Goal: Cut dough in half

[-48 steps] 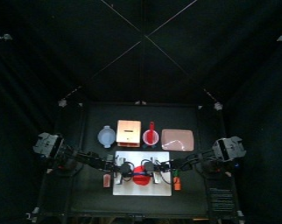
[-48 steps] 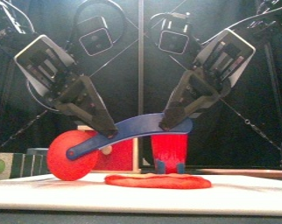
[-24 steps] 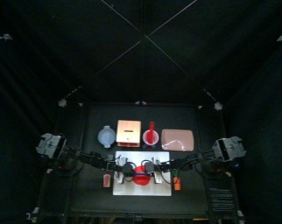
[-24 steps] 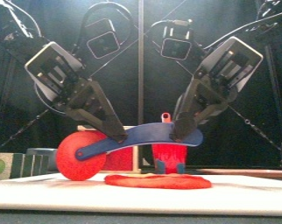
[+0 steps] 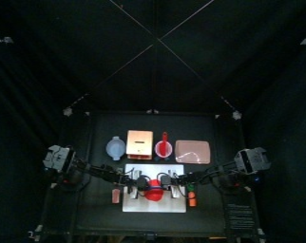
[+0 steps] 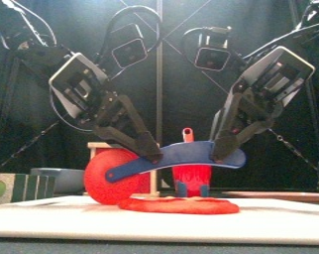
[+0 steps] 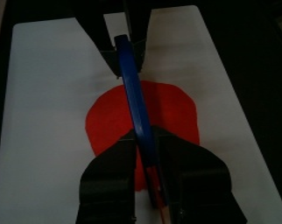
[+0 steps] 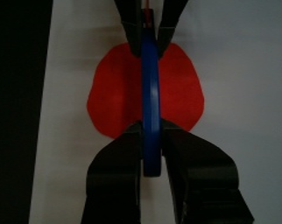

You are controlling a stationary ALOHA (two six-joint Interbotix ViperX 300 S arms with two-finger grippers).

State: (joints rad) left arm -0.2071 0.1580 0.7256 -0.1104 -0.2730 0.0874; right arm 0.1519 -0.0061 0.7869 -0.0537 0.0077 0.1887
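The dough [image 6: 179,206] is a flat red oval on the white board [image 5: 134,172]. It also shows in the top view [image 5: 155,196], the left wrist view [image 7: 106,122] and the right wrist view [image 8: 114,96]. My left gripper [image 6: 144,150] and right gripper [image 6: 225,151] are each shut on one end of a curved blue cutter handle [image 6: 175,156]. The handle hangs just above the dough along its middle, lower at the left end. A red round shape [image 6: 109,181] sits by the handle's left end; I cannot tell what it is. Both grippers show in their wrist views [image 7: 144,156] [image 8: 151,140].
Behind the board lie a pale pink tray [image 5: 193,150], a small red cup with a handle, a tan block [image 5: 141,143] and a pale bluish object [image 5: 115,147]. A red and blue object [image 6: 190,175] stands behind the dough. A small box [image 6: 1,187] stands at the far left.
Both grippers and the blue handle have shifted to the right in the front view and come slightly lower toward the dough. The red round shape moved with them.
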